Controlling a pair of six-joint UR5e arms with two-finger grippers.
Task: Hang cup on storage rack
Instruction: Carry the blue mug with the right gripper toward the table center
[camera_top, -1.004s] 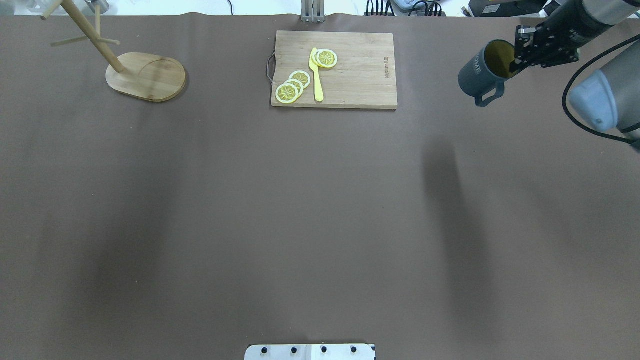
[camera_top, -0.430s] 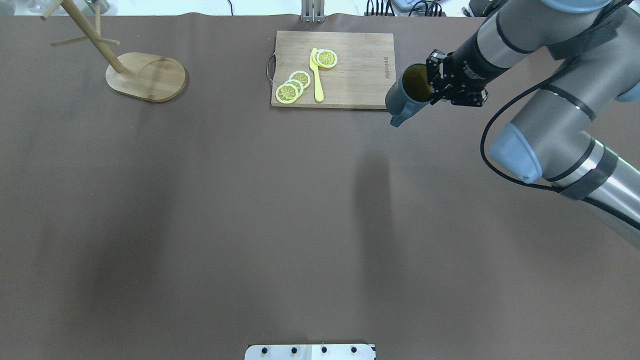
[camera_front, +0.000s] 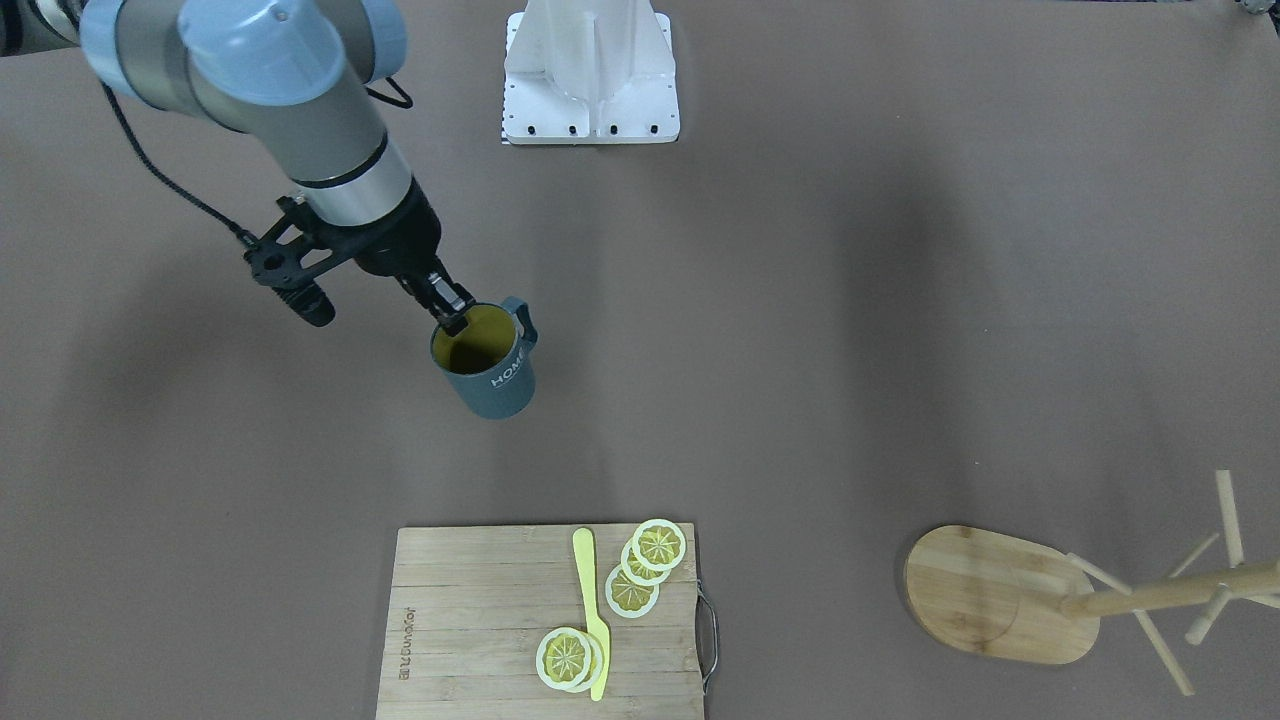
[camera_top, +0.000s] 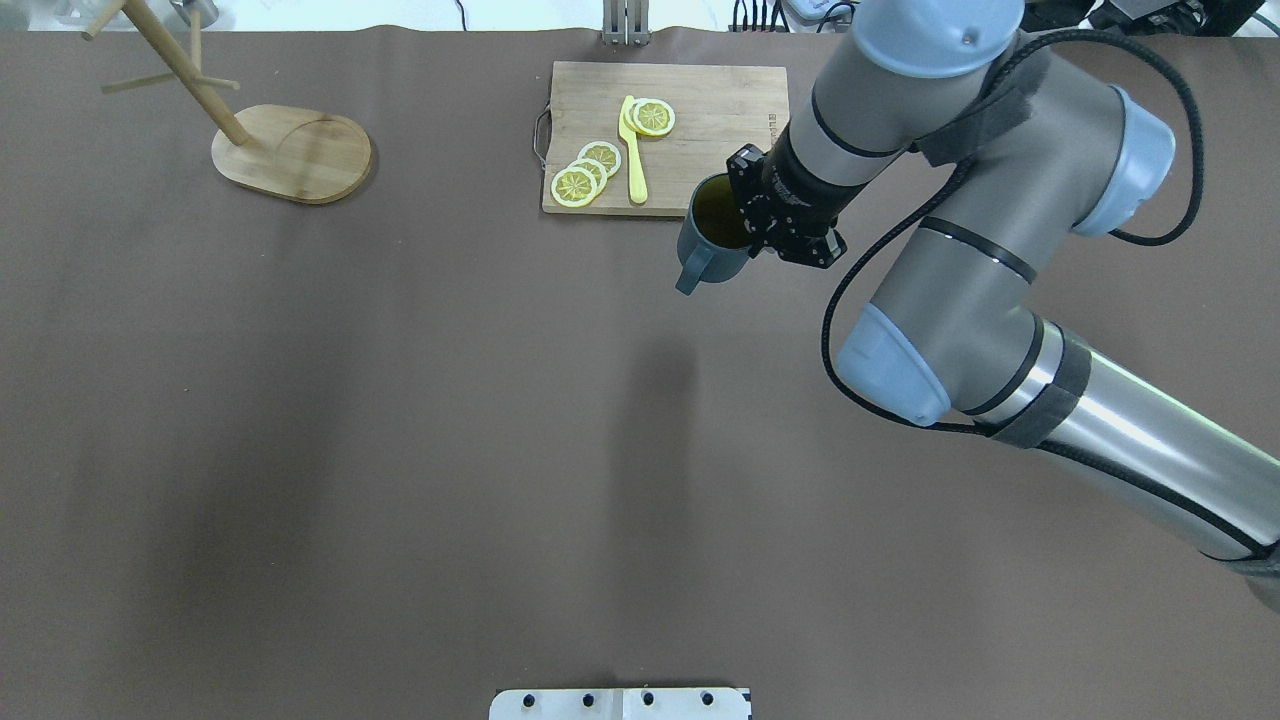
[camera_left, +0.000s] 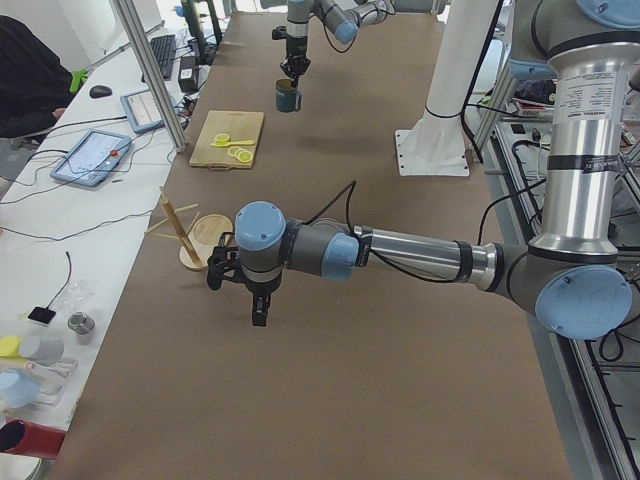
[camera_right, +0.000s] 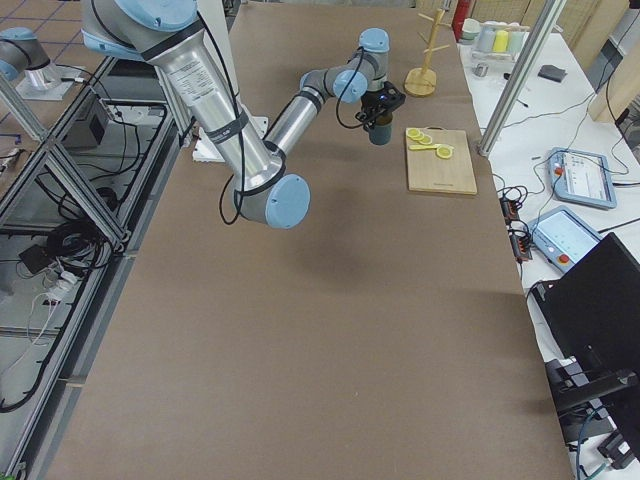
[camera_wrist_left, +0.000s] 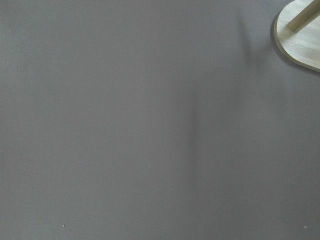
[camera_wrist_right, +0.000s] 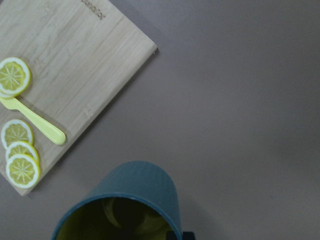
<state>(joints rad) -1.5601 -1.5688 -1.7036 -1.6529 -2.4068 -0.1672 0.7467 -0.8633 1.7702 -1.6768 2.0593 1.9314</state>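
Observation:
The cup (camera_top: 712, 240), teal-grey with a yellow inside and white "HOME" lettering (camera_front: 508, 377), hangs upright above the table by the cutting board's near right corner. My right gripper (camera_top: 744, 214) is shut on its rim, one finger inside. The handle points toward the robot. The cup's rim fills the bottom of the right wrist view (camera_wrist_right: 120, 205). The storage rack (camera_top: 292, 152), a wooden mug tree on an oval base, stands at the far left, well away from the cup, and also shows in the front view (camera_front: 985, 595). My left gripper (camera_left: 256, 316) hangs near the rack (camera_left: 185, 232); I cannot tell whether it is open or shut.
A bamboo cutting board (camera_top: 715, 110) lies at the far middle, with lemon slices (camera_top: 585, 170) and a yellow knife (camera_top: 633, 150) on it. The robot's white base plate (camera_front: 590, 100) sits at the near edge. The left wrist view shows brown table and the rack base's edge (camera_wrist_left: 300, 37).
My right arm has carried the cup leftward from the table's far right edge to the cutting board's near right corner. The rack and board have not moved.

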